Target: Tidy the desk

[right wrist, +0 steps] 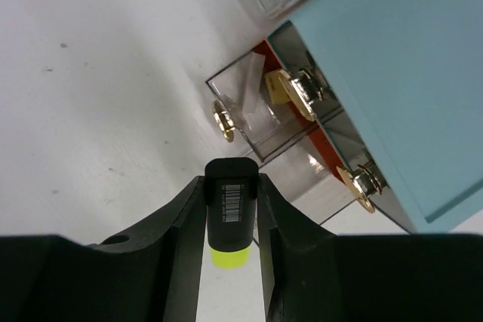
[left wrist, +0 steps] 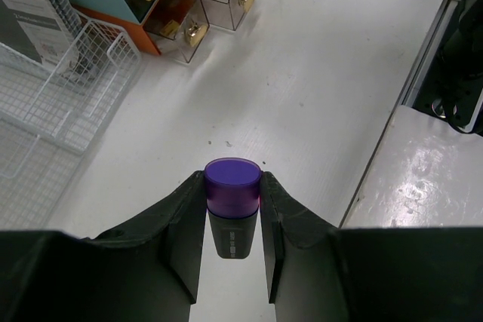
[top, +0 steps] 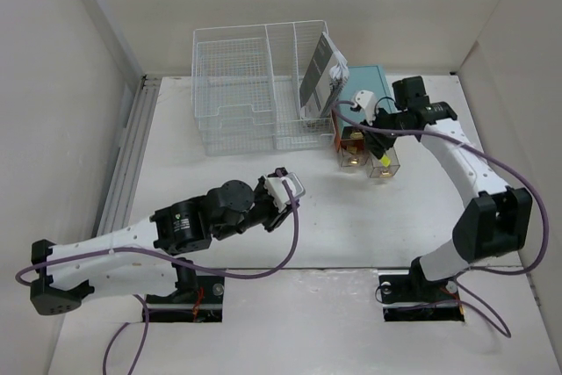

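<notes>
Black fingers [left wrist: 185, 216] of the left gripper [left wrist: 232, 186] are seen closed to a narrow gap, and a black marker with a purple cap [left wrist: 232, 182] is clamped between them, cap pointing back toward the wrist camera. It is held over a bare stretch of the desk [top: 351, 226], the matte white tabletop that fills the middle of the top view, with a ribbed metal rail [top: 132, 155] running along its left edge. The marker does not touch the surface. The right gripper [right wrist: 230, 186] is likewise closed to a narrow gap on a black highlighter with a yellow-green tip [right wrist: 229, 220]; a barcode label is carried on its barrel. This highlighter is held above two clear drawers with gold knobs [top: 367, 157], which are pulled out from a teal drawer box [right wrist: 400, 73] at the far right of the desk. A small pale object is seen inside one drawer, but it cannot be identified. A white wire-mesh organizer [top: 255, 85] is set just beside the box, to its left, and a grey-and-white package [top: 320, 76] is leaned tilted in its right compartment.
</notes>
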`<action>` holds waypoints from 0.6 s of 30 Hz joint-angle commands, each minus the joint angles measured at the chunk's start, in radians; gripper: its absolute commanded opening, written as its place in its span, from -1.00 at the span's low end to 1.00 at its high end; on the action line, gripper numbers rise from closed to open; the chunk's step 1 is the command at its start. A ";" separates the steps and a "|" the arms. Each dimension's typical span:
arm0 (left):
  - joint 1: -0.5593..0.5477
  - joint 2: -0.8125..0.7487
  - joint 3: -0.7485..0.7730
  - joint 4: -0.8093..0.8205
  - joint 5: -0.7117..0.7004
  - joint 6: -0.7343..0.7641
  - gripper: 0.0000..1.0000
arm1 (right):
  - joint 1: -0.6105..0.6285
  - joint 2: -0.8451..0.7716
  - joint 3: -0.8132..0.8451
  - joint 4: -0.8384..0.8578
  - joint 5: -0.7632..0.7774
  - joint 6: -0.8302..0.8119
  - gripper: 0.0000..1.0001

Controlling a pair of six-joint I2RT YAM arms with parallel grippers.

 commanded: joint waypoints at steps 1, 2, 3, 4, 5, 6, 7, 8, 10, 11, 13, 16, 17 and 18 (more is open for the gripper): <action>0.012 -0.024 -0.007 0.066 0.025 0.008 -1.00 | -0.041 0.079 0.009 0.080 -0.097 -0.030 -1.00; 0.012 -0.024 -0.007 0.066 0.025 0.008 -1.00 | -0.059 0.092 0.009 0.089 -0.132 -0.049 -0.99; 0.012 -0.033 -0.016 0.066 0.025 0.008 -1.00 | -0.059 0.104 0.009 0.089 -0.151 -0.090 -0.99; 0.021 -0.033 -0.016 0.075 0.025 0.008 -1.00 | -0.073 0.122 0.009 0.098 -0.160 -0.107 -0.95; 0.021 -0.033 -0.016 0.075 0.025 0.008 -1.00 | -0.085 0.122 -0.002 0.098 -0.188 -0.159 -0.92; 0.021 -0.033 -0.026 0.075 0.034 0.008 -1.00 | -0.085 0.133 -0.002 0.114 -0.199 -0.159 -0.92; 0.032 -0.033 -0.026 0.075 0.034 0.008 -1.00 | -0.099 0.133 -0.013 0.126 -0.199 -0.182 -0.92; 0.032 -0.033 -0.026 0.075 0.044 0.008 -1.00 | -0.099 0.133 -0.013 0.126 -0.214 -0.205 -0.89; 0.032 -0.033 -0.026 0.075 0.044 0.008 -1.00 | -0.108 0.144 -0.022 0.137 -0.223 -0.231 -0.89; 0.032 -0.033 -0.026 0.075 0.044 0.008 -1.00 | -0.119 0.153 -0.022 0.137 -0.223 -0.242 -0.89; 0.041 -0.033 -0.026 0.075 0.053 0.008 -1.00 | -0.128 0.167 -0.011 0.123 -0.236 -0.242 -0.87; 0.041 -0.033 -0.026 0.075 0.053 0.008 -1.00 | -0.137 0.191 -0.011 0.112 -0.245 -0.270 -0.87; 0.041 -0.033 -0.026 0.075 0.053 0.008 -1.00 | -0.137 0.191 -0.011 0.112 -0.234 -0.270 -0.87; 0.041 -0.033 -0.026 0.075 0.053 0.008 -1.00 | -0.137 0.191 -0.020 0.112 -0.222 -0.270 -0.84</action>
